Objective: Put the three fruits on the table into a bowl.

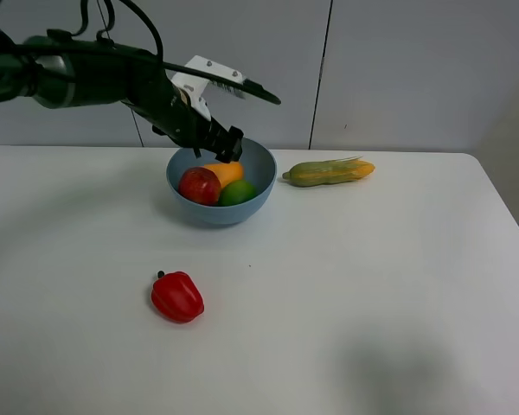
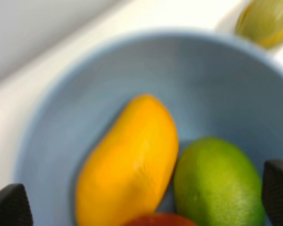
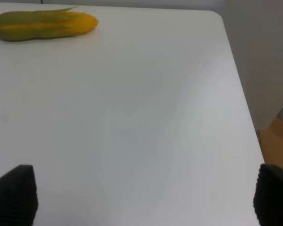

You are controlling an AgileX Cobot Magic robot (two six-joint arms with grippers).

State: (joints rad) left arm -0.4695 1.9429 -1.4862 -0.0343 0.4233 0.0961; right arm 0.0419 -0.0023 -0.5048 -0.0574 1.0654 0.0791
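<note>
The light blue bowl [image 1: 258, 169] stands at the back middle of the white table [image 1: 346, 285]. In it lie the red pomegranate [image 1: 199, 184], the orange-yellow mango [image 1: 226, 171] and the green lime [image 1: 237, 193]. My left gripper [image 1: 227, 149] hangs just above the bowl's back rim, open and empty. In the left wrist view the bowl [image 2: 217, 80] fills the frame, with the mango [image 2: 132, 155], the lime [image 2: 217, 183] and a sliver of pomegranate [image 2: 160, 220] between the open fingertips [image 2: 9, 207]. My right gripper [image 3: 141, 195] is open over bare table [image 3: 132, 117].
A glossy red bell pepper [image 1: 177, 296] lies on the table in front of the bowl. A green-husked corn cob [image 1: 329, 171] lies right of the bowl; it also shows in the right wrist view [image 3: 45, 24] and the left wrist view [image 2: 266, 21]. The table's right edge [image 3: 243, 94] is near.
</note>
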